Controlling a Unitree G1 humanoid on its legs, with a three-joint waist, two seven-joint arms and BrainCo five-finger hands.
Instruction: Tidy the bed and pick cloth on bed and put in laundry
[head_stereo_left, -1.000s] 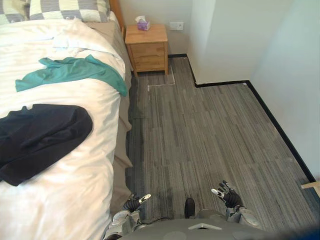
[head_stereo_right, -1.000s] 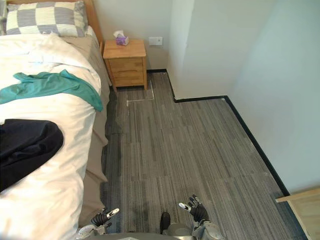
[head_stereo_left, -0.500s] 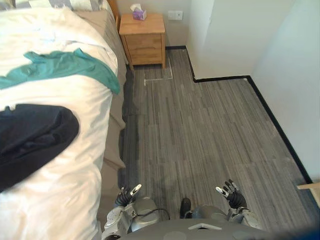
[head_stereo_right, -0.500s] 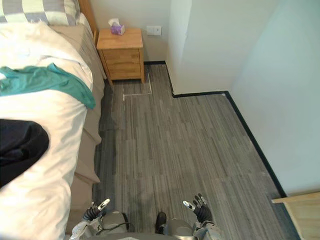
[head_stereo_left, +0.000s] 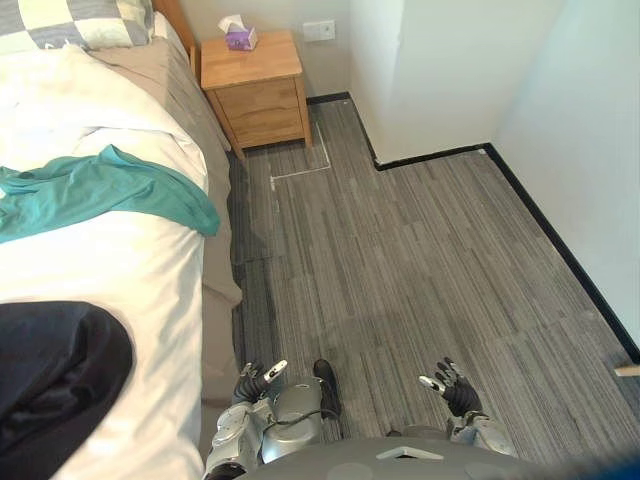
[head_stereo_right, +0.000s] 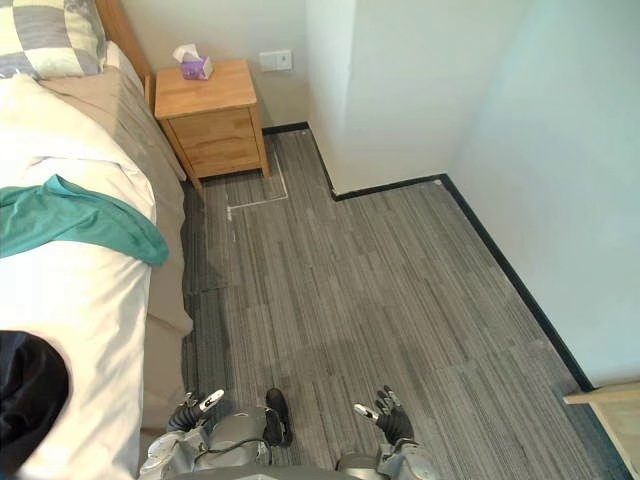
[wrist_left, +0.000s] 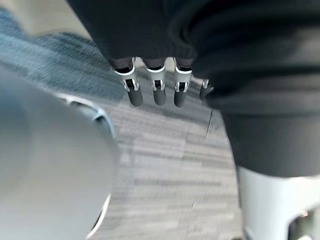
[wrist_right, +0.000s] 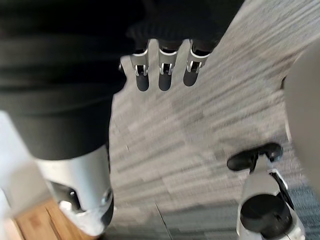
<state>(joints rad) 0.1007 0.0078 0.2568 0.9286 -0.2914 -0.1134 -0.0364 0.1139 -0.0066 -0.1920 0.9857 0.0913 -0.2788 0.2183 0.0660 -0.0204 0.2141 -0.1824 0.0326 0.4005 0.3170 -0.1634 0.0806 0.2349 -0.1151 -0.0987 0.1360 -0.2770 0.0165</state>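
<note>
Right, my read: approach phase, no cloth picked yet.

Left eye view: teal cloth (head_stereo_left: 100, 190) lies spread across the bed (head_stereo_left: 140, 270), one corner reaching the bed's floor-side edge. The dark cloth (head_stereo_left: 50, 375) is bunched on the bed too, further toward the foot end. A checked pillow (head_stereo_left: 60, 22) sits at the bed's head, and the nightstand (head_stereo_left: 255, 85) just beside the head end carries a tissue box (head_stereo_left: 238, 37). Left hand (head_stereo_left: 255, 380) hangs low over the floor (head_stereo_left: 400, 260), close to the bed's side. Right hand (head_stereo_left: 450, 385) is further out from the bed. Both are well apart from either cloth.

Right eye view: same layout, both cloths on the bed.

Left wrist view: fingers (wrist_left: 155, 92) straight, nothing held, floor past them.

Right wrist view: fingers (wrist_right: 165, 75) straight, also empty, floor past them.

Next move, as I judge it: keep walking forward along the bed toward the head end, hands still low and empty, past the dark cloth, the nearer one.
</note>
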